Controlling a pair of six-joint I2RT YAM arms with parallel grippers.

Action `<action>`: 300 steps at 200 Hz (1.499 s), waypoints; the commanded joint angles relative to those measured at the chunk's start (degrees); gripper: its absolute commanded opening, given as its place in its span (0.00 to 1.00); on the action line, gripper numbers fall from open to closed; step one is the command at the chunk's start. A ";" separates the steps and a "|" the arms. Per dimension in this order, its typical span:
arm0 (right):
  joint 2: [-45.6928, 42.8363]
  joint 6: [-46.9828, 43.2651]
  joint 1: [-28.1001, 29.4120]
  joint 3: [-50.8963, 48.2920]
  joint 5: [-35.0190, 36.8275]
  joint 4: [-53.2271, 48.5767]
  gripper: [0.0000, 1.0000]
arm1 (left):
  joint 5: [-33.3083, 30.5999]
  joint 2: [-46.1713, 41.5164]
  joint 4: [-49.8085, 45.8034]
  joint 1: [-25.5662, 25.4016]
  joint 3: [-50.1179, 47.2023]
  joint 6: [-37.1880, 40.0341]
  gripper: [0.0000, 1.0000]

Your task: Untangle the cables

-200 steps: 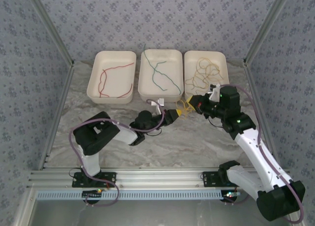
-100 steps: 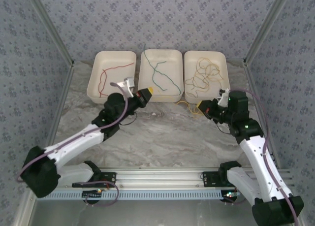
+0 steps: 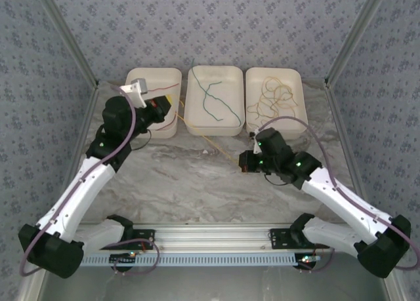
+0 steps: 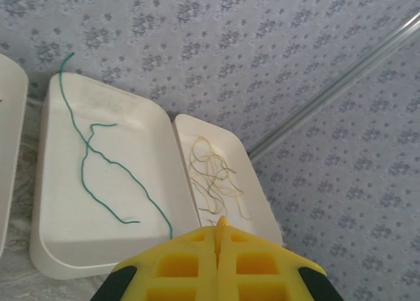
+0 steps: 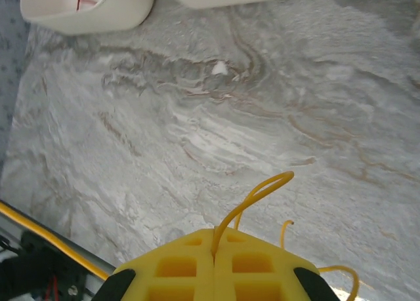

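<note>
Over the marble table [image 3: 197,186], left and right jaws pinch one taut yellow cable [image 3: 211,141].

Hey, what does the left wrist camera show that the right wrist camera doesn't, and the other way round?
Left wrist: the green cable in its tray, loose yellow cables in the next tray, wallpaper behind. Right wrist: the marble table and a yellow cable pinched in the right gripper. Both: shut yellow fingers and white trays.

Marbled table [image 3: 197,183], three trays [image 3: 214,67], possibly crumb [image 5: 220,67]
</note>
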 commanded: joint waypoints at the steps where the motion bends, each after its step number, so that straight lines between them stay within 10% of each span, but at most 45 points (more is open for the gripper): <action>1: 2.35 -4.10 5.25 -1.95 8.00 -5.68 0.00 | 2.26 1.39 4.11 4.27 5.71 -2.06 0.00; 118: 17.26 -8.78 19.47 0.97 16.55 -4.01 0.00 | 7.98 11.97 28.27 4.80 14.10 -24.52 0.00; 155: 7.22 -1.92 10.46 -4.85 13.22 1.44 0.00 | 7.42 12.28 27.74 2.57 15.70 -24.10 0.00; 179: -4.00 0.62 -0.14 -9.44 0.65 10.39 0.43 | 6.07 11.40 25.42 0.41 15.05 -21.53 0.00; 201: -8.45 0.84 -6.29 -9.04 -5.00 10.35 0.57 | 5.73 11.77 25.01 0.31 15.29 -21.22 0.00; 300: -13.10 11.81 -9.15 -32.03 -14.79 45.72 0.58 | 7.19 11.43 20.98 -0.04 15.98 -17.79 0.00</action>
